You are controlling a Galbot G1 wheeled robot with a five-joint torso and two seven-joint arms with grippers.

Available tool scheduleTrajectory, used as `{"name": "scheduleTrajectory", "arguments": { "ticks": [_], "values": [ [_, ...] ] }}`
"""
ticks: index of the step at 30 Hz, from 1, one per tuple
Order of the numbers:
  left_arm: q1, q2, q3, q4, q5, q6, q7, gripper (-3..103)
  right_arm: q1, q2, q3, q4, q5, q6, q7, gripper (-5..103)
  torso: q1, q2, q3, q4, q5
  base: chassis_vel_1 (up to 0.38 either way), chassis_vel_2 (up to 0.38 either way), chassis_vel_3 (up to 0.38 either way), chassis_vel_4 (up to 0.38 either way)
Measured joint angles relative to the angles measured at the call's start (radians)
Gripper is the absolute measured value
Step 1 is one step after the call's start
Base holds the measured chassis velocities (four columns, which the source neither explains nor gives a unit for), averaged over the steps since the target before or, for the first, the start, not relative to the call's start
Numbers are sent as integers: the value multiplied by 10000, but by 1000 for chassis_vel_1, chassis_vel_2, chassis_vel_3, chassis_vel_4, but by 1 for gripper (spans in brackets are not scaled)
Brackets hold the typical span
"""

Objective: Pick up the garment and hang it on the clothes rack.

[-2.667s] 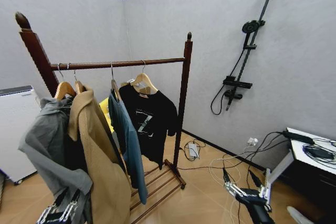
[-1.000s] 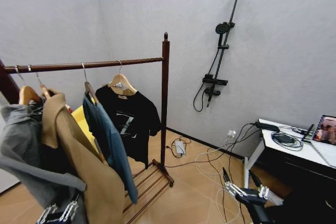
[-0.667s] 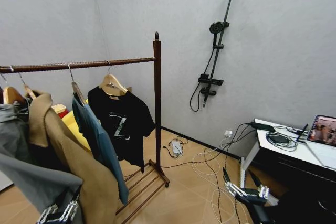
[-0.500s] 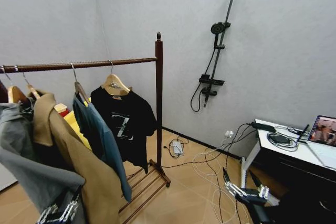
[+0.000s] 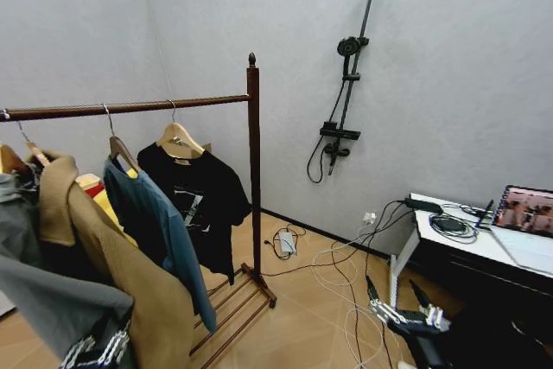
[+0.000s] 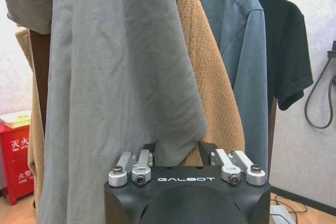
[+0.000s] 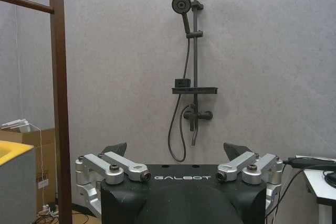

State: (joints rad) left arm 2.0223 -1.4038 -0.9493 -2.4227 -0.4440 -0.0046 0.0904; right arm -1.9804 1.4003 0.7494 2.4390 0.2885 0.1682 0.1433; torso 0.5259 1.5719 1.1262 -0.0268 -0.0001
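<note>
You've got "GALBOT" printed in white on both black wrist housings, plain to read in each wrist view. There's also a red box [image 6: 14, 158] low on the floor past the clothes with Chinese characters on it; I can make out 灭火 and not much more.

The black T-shirt [image 5: 192, 200] is already hanging on the rack [image 5: 252, 166], on a light wooden hanger [image 5: 178, 140], last in the row and just beside the post with the knob on top. Small white print on its front, too small to read. The rack is dark reddish-brown wood: round top bar, turned post, slatted shelf at the bottom.

Next along the bar you'll see a teal shirt [image 5: 157, 235] in a denim-like weave, then a fuzzy tan coat [image 5: 112, 278], then a thin grey garment [image 6: 115, 93] with soft creases.

Your left gripper [image 5: 93, 353] sits low, right up against the grey cloth and tan coat, fingers spread apart and holding nothing. Your right gripper [image 5: 406, 313] hangs low over the tan tile floor near loose cables, well apart from the rack, fingers wide and empty. A black shower set [image 7: 188, 82] is mounted on the textured grey wall.
</note>
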Motion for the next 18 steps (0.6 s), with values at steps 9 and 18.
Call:
{"name": "scheduleTrajectory", "arguments": {
  "ticks": [9,18],
  "values": [
    [0,0,0,0,0,0,-3,46,-1,0,0,0,0,0,0,100,0,0,0,0,0,-57,-92,47,86],
    [0,-1,0,0,0,0,5,46,-1,-1,2,0,0,0,0,100,-1,0,0,1,3,-87,-132,105,123]
  ]
}}
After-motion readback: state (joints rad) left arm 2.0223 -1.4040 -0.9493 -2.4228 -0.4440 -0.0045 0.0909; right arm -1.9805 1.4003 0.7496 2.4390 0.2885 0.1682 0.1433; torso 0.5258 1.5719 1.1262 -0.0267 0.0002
